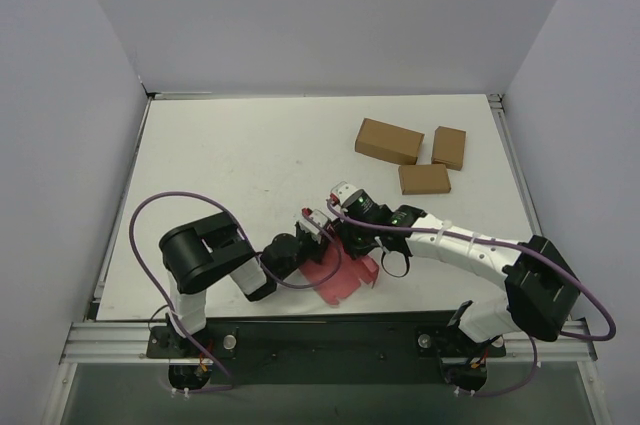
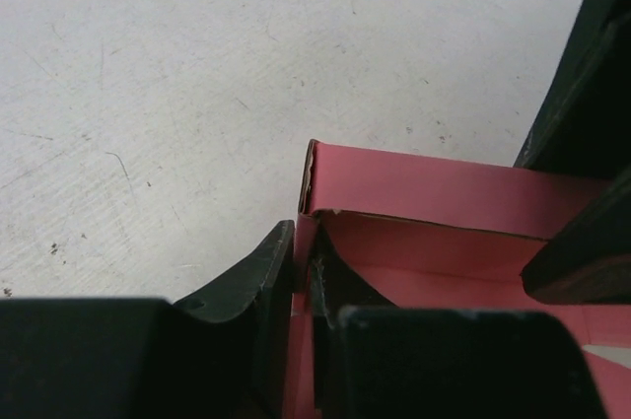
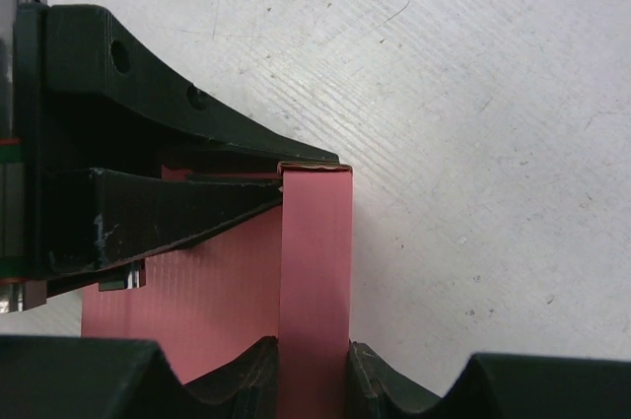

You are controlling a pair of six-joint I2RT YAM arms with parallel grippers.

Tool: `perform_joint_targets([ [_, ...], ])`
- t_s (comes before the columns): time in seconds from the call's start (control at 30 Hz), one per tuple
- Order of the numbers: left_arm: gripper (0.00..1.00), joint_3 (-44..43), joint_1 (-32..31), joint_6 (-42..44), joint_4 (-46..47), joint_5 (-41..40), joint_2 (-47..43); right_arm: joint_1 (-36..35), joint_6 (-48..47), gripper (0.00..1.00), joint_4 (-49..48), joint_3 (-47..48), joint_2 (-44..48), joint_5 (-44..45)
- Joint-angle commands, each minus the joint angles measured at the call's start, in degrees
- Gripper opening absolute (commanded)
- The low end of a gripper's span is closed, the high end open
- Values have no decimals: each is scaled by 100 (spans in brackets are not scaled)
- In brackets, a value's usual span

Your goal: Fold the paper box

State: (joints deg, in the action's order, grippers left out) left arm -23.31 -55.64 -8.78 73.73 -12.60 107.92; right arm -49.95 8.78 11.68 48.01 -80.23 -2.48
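At the near edge of the white table (image 1: 230, 165), close to 6 o'clock in the overhead view and just in front of the two arm bases, lies the pink-red, thin-card paper box (image 1: 345, 275). It is partly formed, with one curved flap spread flat on the surface and other panels raised. Both arms bend in over it, the left one from 8 o'clock and the right one from 4 o'clock.

The left gripper (image 2: 304, 242) is clenched on the paper box. In its wrist view a thin upright card wall stands pinched between the two black fingers (image 2: 258, 281). From that pinched corner a longer pink panel runs off toward 3 o'clock, with a folded edge standing along its top. The dark body of the right arm (image 2: 582, 84) fills the 3 o'clock side of that view.

The right gripper (image 3: 313, 350) is likewise clamped on the paper box. In its wrist view a narrow vertical pink strip rises from between its fingers toward 12 o'clock. The left arm's black fingers reach in from 9 o'clock and meet the top corner of that strip. A wider pink sheet sits behind them, at 7 o'clock.

Farther out, at about 1 o'clock from the paper box and well apart from it, three brown rectangular cardboard boxes (image 1: 389, 141) lie flat in a loose cluster. One sits at the left, one at the right and one nearer.
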Motion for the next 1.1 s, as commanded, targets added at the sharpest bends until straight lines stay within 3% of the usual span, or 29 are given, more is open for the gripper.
perform_joint_targets([
  [0.0, 0, 388, 18, 675, 1748, 416, 343, -14, 54, 18, 845, -160, 165, -200],
  [0.13, 0, 380, 18, 518, 1584, 408, 326, 3, 80, 23, 844, -169, 218, -165],
  [0.23, 0, 301, 26, 229, 875, -171, 125, 12, 133, 32, 827, -160, 306, -95],
  [0.3, 0, 179, 18, 140, 102, -626, -112, 12, 194, 39, 862, -152, 419, -51],
  [0.47, 0, 195, 18, -107, -500, -1306, -420, 3, 405, 63, 994, -20, 648, 55],
  [0.67, 0, 327, -79, -282, -702, -1859, -517, 3, 1125, 68, 1231, 129, 1236, 511],
  [0.83, 0, 389, -351, -493, -1001, -2343, -570, 12, 2896, 67, 1275, 139, 1509, 871],
  [1.07, 0, 494, -632, -687, -1194, -2844, -658, 73, 4289, 64, 301, -327, 1887, 924],
])
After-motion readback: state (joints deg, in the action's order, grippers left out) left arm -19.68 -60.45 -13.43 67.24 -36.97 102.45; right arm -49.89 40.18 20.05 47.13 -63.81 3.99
